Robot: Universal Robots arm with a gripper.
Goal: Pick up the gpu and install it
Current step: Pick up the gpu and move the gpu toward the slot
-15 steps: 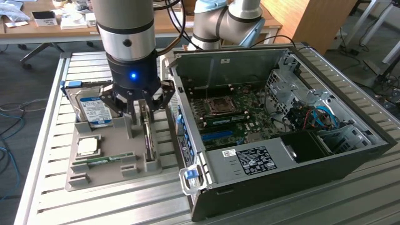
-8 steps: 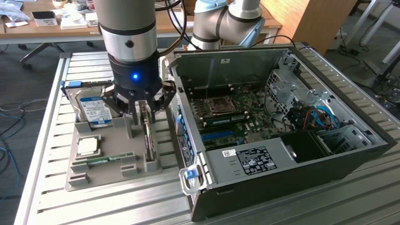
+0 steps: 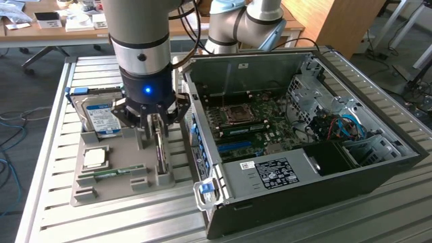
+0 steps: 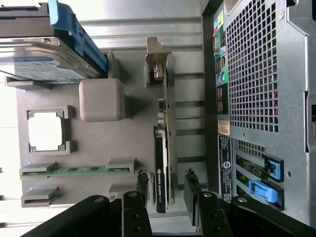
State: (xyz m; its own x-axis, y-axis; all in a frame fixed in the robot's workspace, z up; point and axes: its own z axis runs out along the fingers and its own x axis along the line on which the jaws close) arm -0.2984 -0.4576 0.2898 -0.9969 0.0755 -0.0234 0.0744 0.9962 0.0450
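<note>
Jaws part open, straddling the upright gpu [image 4: 162, 153].

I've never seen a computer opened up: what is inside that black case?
A green motherboard with its square processor socket, blue cables and a labelled power supply. The supply covers whatever lies beneath it.

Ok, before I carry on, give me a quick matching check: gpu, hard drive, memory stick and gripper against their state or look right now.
1 gpu
2 hard drive
3 memory stick
4 gripper

a open, one finger each side of the card
b blue and white label
c on edge in the grey tray
d narrow green strip in a slot

Pairs: 1-c, 2-b, 3-d, 4-a
</note>
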